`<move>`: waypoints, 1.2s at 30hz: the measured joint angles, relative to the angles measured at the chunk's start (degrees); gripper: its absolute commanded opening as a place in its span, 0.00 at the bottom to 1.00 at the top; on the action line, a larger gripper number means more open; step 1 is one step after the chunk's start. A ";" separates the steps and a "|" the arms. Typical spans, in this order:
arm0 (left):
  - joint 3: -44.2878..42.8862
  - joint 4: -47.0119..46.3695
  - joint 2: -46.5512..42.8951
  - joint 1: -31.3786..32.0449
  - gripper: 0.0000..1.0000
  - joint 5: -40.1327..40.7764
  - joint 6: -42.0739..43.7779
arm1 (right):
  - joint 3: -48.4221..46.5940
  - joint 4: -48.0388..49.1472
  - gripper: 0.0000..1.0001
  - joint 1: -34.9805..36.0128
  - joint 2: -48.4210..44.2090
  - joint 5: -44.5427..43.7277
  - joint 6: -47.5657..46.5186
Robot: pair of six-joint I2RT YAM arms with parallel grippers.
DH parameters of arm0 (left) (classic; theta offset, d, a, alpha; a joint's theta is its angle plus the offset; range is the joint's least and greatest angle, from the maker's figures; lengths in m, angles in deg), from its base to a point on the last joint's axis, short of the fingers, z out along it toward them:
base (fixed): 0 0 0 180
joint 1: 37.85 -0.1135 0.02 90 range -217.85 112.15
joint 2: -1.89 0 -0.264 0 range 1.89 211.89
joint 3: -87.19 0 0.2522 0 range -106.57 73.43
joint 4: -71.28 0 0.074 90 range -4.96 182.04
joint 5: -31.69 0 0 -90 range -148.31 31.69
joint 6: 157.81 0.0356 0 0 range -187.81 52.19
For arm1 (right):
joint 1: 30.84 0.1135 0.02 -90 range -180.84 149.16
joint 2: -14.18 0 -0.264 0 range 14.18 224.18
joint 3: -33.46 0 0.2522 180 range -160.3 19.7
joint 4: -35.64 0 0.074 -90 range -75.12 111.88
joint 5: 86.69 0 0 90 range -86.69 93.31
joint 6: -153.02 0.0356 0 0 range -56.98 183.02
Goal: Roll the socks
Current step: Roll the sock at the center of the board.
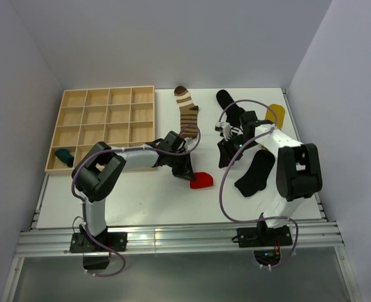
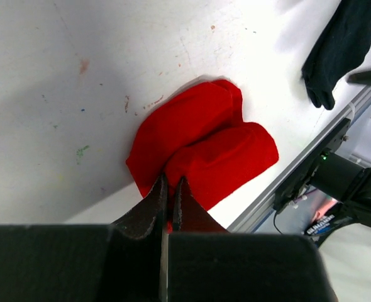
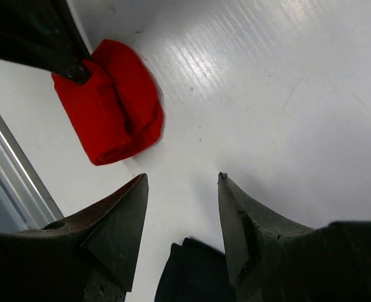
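- Left jaws are pinching the partly rolled red sock (image 1: 201, 181) near the middle of the counter's (image 1: 141, 204) near edge.
- Right jaws are hanging wide and empty.
- Teal sock (image 1: 64, 156) is sitting in the tray (image 1: 104, 94).
- Striped sock (image 1: 187, 110), black socks (image 1: 254, 173) and yellow sock (image 1: 276, 113) are lying unrolled toward the far-right corner.

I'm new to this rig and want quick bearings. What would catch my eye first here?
The bright folded red fabric sock lies near the front centre of the white table, its edge pinched by the left gripper. Beside it the right gripper hangs open above the table. At back left, a gridded wooden tray holds one dark teal sock in its near-left corner compartment.
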 measured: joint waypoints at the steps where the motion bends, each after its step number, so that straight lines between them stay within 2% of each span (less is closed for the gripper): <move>1: -0.44 0.61 0.33 -0.28 0.00 -0.42 0.09 | 1.05 0.42 0.56 -0.04 -1.44 -0.11 -0.57; 9: -4.61 5.90 3.13 -1.73 0.00 -3.78 1.66 | 8.85 3.72 0.57 0.94 -10.58 -0.59 -7.74; 18: -7.96 8.76 6.29 -2.64 0.00 -7.39 2.03 | 18.16 8.66 0.62 7.91 -23.41 -1.92 -13.03; 29: -9.31 8.70 7.96 -2.64 0.00 -9.33 1.84 | 24.04 15.12 0.63 21.00 -25.79 -9.42 -13.57; 36: -10.03 8.83 8.72 -2.71 0.00 -10.23 1.84 | 24.11 18.14 0.63 24.85 -25.79 -13.42 -13.57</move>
